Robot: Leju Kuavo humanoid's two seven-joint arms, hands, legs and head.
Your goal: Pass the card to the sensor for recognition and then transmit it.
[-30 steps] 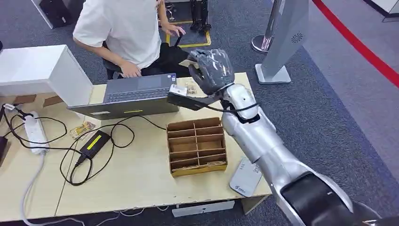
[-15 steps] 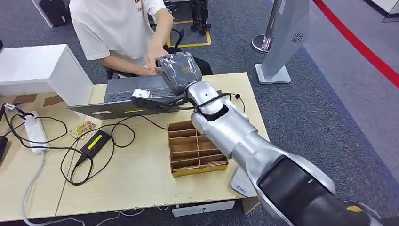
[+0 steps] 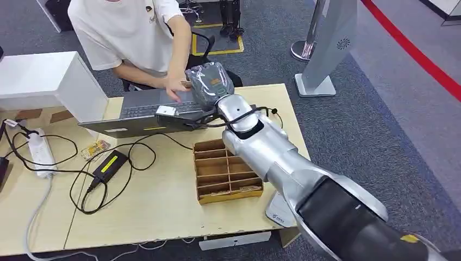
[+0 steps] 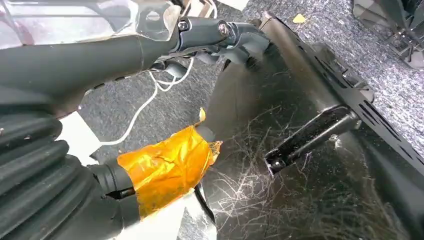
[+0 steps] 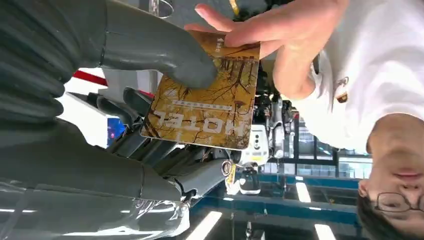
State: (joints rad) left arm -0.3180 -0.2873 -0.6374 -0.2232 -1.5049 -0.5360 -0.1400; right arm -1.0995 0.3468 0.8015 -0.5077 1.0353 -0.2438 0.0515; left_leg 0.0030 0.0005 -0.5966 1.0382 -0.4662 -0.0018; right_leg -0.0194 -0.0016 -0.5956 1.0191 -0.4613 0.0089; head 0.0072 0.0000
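Over the past second the robot's right hand (image 3: pixel 209 84) swings from above the desk's far right edge to a spot over the laptop (image 3: pixel 155 109), where a seated person's hand (image 3: pixel 176 87) now reaches in to meet it, a sign that the handover is under way. In the right wrist view, the hotel card (image 5: pixel 205 95) sits pinched between the thick grey thumb (image 5: pixel 165 55) on its face and the darker fingers (image 5: pixel 135 135) behind it, while the person's fingers (image 5: pixel 240 30) close on the card's far edge. The robot's grip looks intact, though from the head view the card is largely hidden behind the hand. The left hand (image 4: pixel 75 150) hangs low beside the robot; its fingers are spread open.
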